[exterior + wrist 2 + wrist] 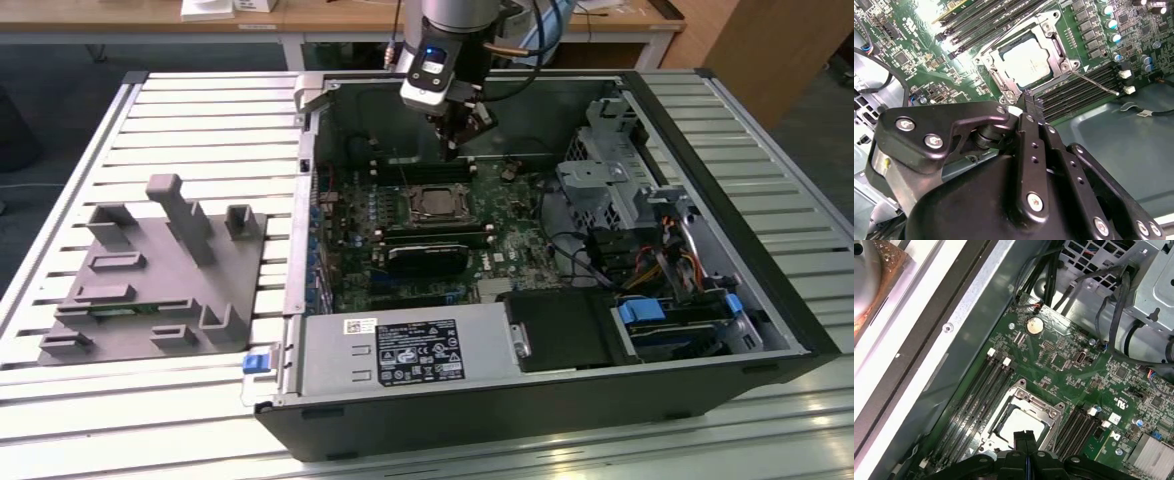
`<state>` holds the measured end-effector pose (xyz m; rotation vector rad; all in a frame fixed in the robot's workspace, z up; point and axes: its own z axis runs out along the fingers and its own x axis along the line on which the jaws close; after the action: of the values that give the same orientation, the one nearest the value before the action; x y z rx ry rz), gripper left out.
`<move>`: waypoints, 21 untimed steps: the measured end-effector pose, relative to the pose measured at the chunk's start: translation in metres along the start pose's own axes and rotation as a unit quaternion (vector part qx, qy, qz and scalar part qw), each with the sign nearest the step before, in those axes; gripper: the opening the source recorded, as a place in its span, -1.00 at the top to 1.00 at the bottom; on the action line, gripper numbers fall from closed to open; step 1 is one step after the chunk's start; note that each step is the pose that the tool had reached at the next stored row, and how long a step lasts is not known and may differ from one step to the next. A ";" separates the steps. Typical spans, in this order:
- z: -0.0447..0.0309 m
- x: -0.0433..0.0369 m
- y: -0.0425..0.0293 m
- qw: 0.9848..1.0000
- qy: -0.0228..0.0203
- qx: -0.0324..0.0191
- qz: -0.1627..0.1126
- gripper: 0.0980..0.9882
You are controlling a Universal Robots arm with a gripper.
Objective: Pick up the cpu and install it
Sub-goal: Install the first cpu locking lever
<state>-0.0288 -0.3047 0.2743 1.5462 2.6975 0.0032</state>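
Observation:
The cpu [434, 203] is a flat silvery square lying in the motherboard socket inside the open computer case [747, 300]. In both wrist views the cpu [1026, 60] [1021, 424] sits within the socket's metal frame, whose lever wire is swung out to one side. My gripper [454, 148] hangs above the board, a little behind the socket toward the case's back wall. Its black fingers [1029, 107] are pressed together with nothing between them. In the first wrist view the gripper [1026, 439] covers the cpu's near edge.
Memory slots [1079, 92] flank the socket. A black block [424, 256] lies just in front of it. The power supply [400, 352] fills the front of the case; drive cages and cables [627, 230] fill the exterior view's right. A grey fixture [154, 270] stands on the slatted table [200, 110].

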 end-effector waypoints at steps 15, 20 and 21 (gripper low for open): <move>0.0000 0.0000 0.0000 1.000 0.000 -0.001 -0.022 0.98; 0.0000 0.0000 0.0000 1.000 0.001 -0.001 -0.029 0.98; 0.0000 0.0000 0.0000 1.000 0.001 -0.001 -0.031 0.98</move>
<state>-0.0288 -0.3047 0.2743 1.4626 2.7437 0.0048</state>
